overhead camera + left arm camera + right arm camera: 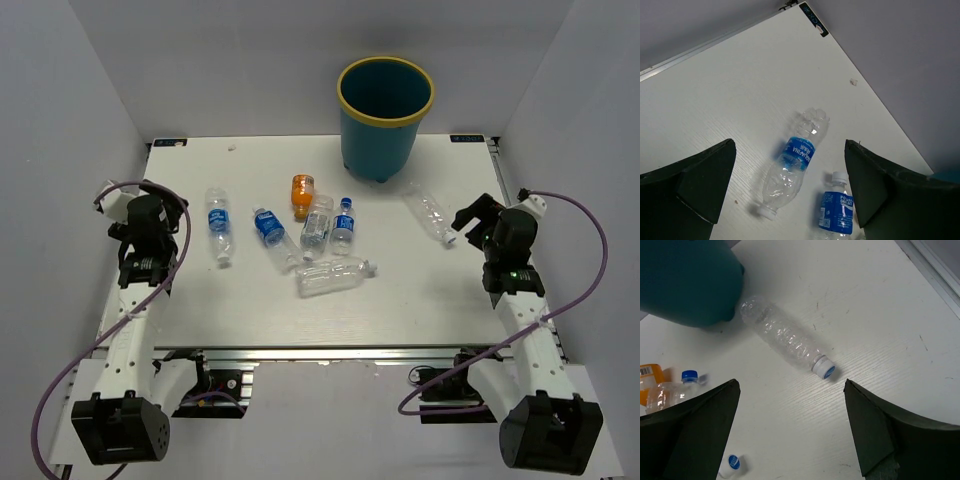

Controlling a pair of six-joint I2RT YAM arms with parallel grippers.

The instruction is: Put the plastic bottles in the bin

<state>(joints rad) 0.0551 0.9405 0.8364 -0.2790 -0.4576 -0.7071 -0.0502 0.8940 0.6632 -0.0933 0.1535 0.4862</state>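
My left fingers (705, 175) are spread wide apart near the left edge of the counter (420, 300), and they hold nothing. My right fingers (880, 425) are just as wide apart by the right edge, also holding nothing.

The bin (378, 140) stands upright by the far edge, right of the middle, with its mouth up. All seven bottles lie on their sides on the counter outside it.

The labelled bottle (218, 224) nearest the left edge runs from the far edge to the near edge, cap toward the near edge. Just right of it, the slanted bottle (270, 232) points its white cap toward the far left corner. The orange bottle (303, 195) lies in the middle, its long axis running far to near. Below it is the crumpled bottle (317, 225), roughly far to near, and I cannot tell which end has the cap. The small bottle (343, 225) lies right beside it, blue cap toward the far edge. The big clear bottle (335, 275) lies across, parallel to the near edge, cap toward the right edge.

The lone clear bottle (782, 337) lies slanted, its bottom just beside the foot of the bin. Its cap points toward the near right corner.
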